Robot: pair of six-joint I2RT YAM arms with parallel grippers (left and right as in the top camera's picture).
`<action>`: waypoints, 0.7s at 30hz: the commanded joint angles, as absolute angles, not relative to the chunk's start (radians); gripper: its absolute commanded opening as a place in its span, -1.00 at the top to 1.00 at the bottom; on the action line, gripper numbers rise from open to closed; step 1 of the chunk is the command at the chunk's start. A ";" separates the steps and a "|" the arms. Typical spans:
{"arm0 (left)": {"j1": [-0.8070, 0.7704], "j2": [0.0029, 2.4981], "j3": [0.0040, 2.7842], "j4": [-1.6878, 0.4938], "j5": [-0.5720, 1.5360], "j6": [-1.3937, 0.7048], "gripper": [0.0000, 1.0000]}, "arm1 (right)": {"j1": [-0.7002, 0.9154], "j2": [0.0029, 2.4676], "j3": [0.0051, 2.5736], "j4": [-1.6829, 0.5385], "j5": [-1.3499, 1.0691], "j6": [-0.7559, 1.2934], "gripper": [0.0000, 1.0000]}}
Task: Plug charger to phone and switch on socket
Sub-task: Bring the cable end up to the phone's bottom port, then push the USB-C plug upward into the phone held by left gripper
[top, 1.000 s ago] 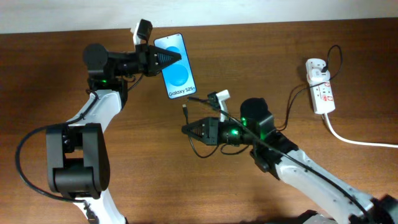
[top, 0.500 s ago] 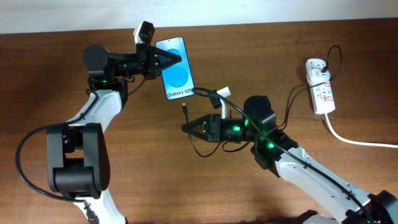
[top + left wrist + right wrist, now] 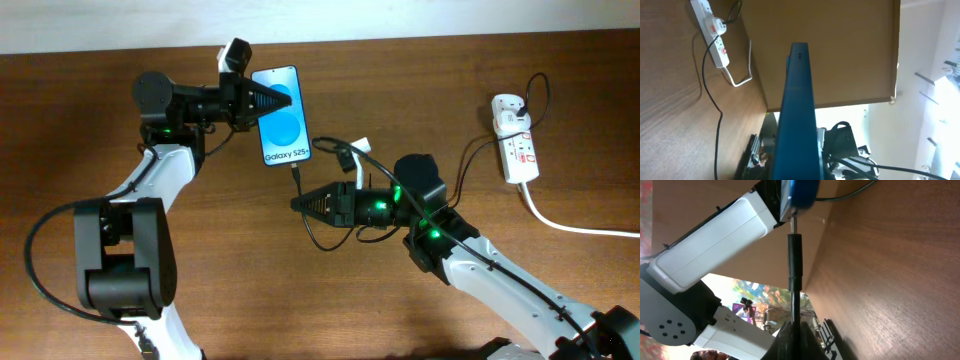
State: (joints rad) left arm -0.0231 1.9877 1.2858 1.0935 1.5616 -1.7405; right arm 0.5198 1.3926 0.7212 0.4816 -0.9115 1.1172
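Overhead: left fingers [image 3: 258,100] grip the blue-screened "Galaxy S25+" phone [image 3: 282,120] near the counter [image 3: 400,90] far edge. The right wrist view shows right fingers [image 3: 782,345] clamped on the charger [image 3: 794,255], its metal tip touching the phone's edge.

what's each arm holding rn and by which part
The left tool grips the phone by one long edge. The right tool pinches the charger on its cable, just behind the connector.
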 commanded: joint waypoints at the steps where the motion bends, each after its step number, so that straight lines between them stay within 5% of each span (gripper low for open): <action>1: -0.023 1.977 1.299 1.102 1.548 -1.781 1.00 | 0.523 1.394 0.728 0.487 -0.932 1.135 0.92; 21: -0.017 1.977 1.299 1.106 1.519 -1.681 1.00 | 0.524 1.394 0.728 0.487 -0.944 1.135 0.92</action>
